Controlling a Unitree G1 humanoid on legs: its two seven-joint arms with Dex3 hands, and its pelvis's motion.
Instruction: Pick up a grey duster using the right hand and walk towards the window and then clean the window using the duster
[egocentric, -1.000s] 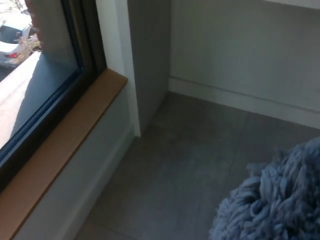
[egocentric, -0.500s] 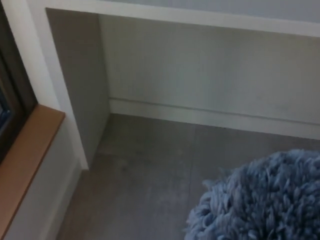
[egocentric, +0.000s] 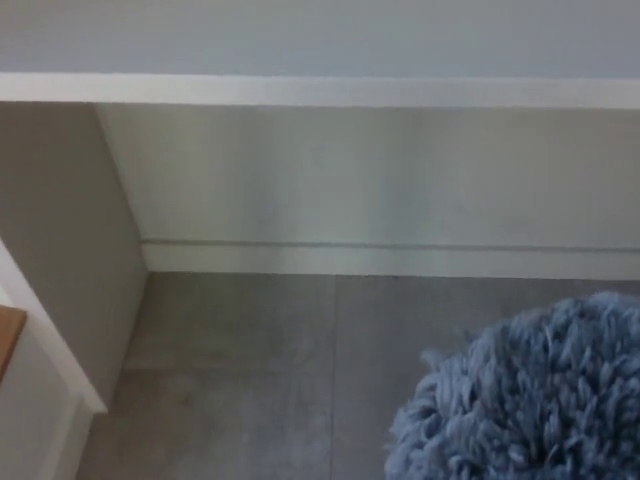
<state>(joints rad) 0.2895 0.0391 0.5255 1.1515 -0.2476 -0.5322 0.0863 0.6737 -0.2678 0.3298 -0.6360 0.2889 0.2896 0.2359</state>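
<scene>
wall (egocentric: 380, 180): pale, fills the upper picture, with a white ledge (egocentric: 320, 90) running across near the top and a skirting strip at its foot.
floor (egocentric: 260, 380): grey tiles, bare in the middle and left.
duster (egocentric: 530, 400): shaggy grey-blue head, lower right corner, cut off by the right and bottom edges; it hangs over the floor, apart from the wall.
sill (egocentric: 8, 335): only a sliver of orange-brown wood at the far left edge, beside a white upright; no glass shows.
hands: neither one shows, so I cannot tell whether the fingers are spread or closed. The duster sits on the right side, which fits the right hand carrying it below the frame, but that is a guess.
handle axis: hidden; only the fluffy head is visible, so its long direction cannot be read.
key relation: the sill lies far to the duster's left, so the window is likely off-frame left. The duster must travel leftward and up to meet the glass.
stage: likely carrying, wiping not yet begun.
</scene>
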